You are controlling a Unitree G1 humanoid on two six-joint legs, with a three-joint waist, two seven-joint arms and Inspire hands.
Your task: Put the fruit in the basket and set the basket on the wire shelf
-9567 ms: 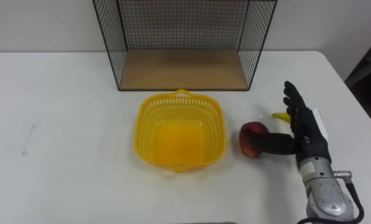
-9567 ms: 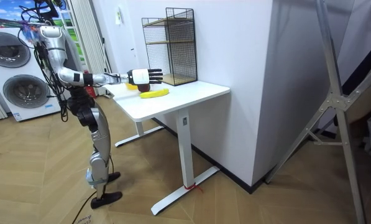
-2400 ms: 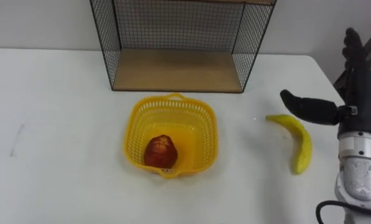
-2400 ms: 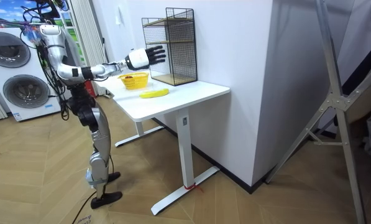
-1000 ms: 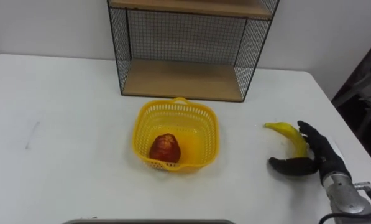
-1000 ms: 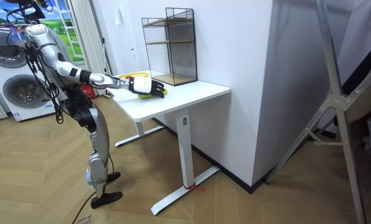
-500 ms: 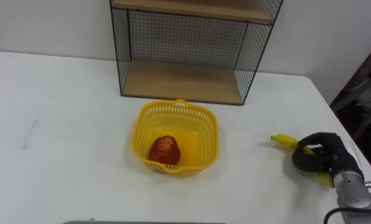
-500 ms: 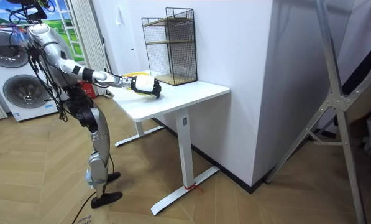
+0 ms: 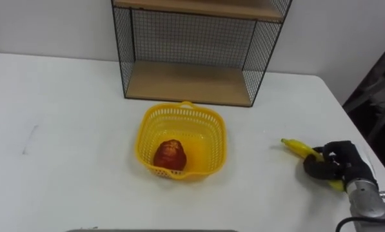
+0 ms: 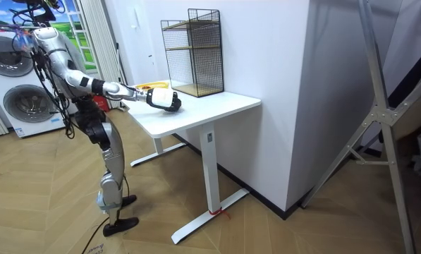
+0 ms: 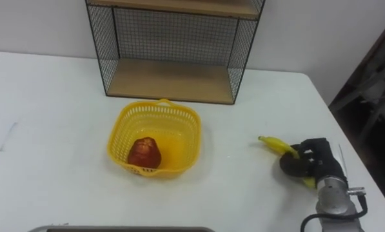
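Note:
A yellow plastic basket [image 9: 182, 119] sits mid-table with a red apple [image 9: 170, 154] inside it. At the table's right side lies a yellow banana [image 9: 298, 148], and my right hand [image 9: 337, 164] has its dark fingers curled round the banana's near half, so just the stem end sticks out to the left. In the right eye view the banana [image 11: 275, 145] and right hand [image 11: 313, 164] appear the same way. The wire shelf [image 9: 198, 48] with wooden boards stands at the back of the table. From the room view, I stand at the table's end with my right hand [image 10: 164, 99] over it.
The white table [image 9: 69, 122] has free room left of the basket but almost none between basket and shelf. Its right edge runs close beside my right hand. A faint grey mark [image 9: 29, 138] lies on the left part of the tabletop.
My right hand's fingers have curled from spread beside the banana to wrapped round it. Basket and apple stay put.

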